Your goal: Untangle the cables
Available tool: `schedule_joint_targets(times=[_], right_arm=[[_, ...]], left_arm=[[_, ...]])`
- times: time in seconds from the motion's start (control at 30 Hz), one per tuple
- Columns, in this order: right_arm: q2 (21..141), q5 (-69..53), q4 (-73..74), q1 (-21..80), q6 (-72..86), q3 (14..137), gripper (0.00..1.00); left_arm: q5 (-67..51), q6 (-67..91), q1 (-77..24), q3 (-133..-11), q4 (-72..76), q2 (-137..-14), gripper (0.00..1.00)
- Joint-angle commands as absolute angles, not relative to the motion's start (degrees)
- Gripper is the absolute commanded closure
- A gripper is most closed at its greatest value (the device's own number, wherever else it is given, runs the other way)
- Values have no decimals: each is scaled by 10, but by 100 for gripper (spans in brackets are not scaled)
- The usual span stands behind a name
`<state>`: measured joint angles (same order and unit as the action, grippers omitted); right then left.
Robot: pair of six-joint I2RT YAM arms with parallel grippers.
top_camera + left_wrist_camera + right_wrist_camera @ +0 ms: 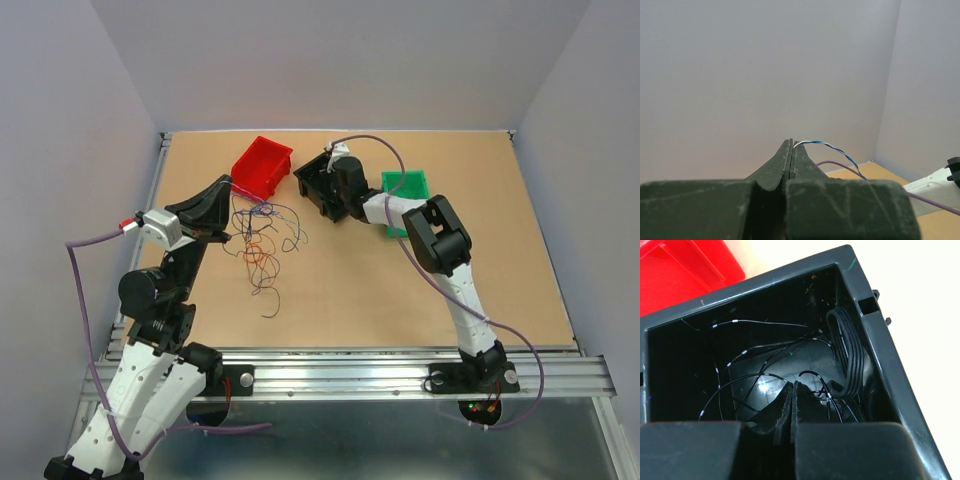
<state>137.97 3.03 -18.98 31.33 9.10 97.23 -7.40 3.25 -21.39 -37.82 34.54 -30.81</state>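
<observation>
The cables [262,240] lie as loose curly strands in red, blue, purple and orange on the table, just below the red bin [262,165]. My left gripper [226,186] is raised at the tangle's upper left. In the left wrist view it [791,142] is shut on a blue-and-white twisted wire [837,148] that arcs away to the right. My right gripper [326,184] reaches into the black bin [308,185]. In the right wrist view it [792,385] is shut, with a thin black wire [747,378] ending at its tips.
The black bin [740,287] holds several thin black wires with white bands and a coil of thicker black cable [847,355]. The red bin's corner [685,270] shows beside it. A green bin [408,185] sits under the right arm. A lilac arm cable [840,167] crosses the left wrist view.
</observation>
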Motion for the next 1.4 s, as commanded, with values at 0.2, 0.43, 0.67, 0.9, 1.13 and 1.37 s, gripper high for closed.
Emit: schedule_joint_targets(times=[0.2, 0.43, 0.67, 0.9, 1.13, 1.37], right_arm=[[1343, 42, -163, 315, 85, 1025, 86], [1299, 28, -165, 315, 94, 1013, 68], [1277, 33, -193, 316, 91, 985, 55], [1258, 35, -195, 315, 88, 975, 39], [1158, 4, -235, 315, 100, 821, 34], [1007, -247, -406, 315, 69, 640, 16]], left_arm=[[-91, 26, -213, -377, 385, -314, 100], [-90, 25, -213, -377, 385, -314, 100], [-91, 24, -214, -378, 386, -314, 100], [-97, 22, -214, -378, 386, -316, 100], [-101, 18, -214, -385, 381, -331, 100], [-98, 15, -214, -390, 380, -346, 100]])
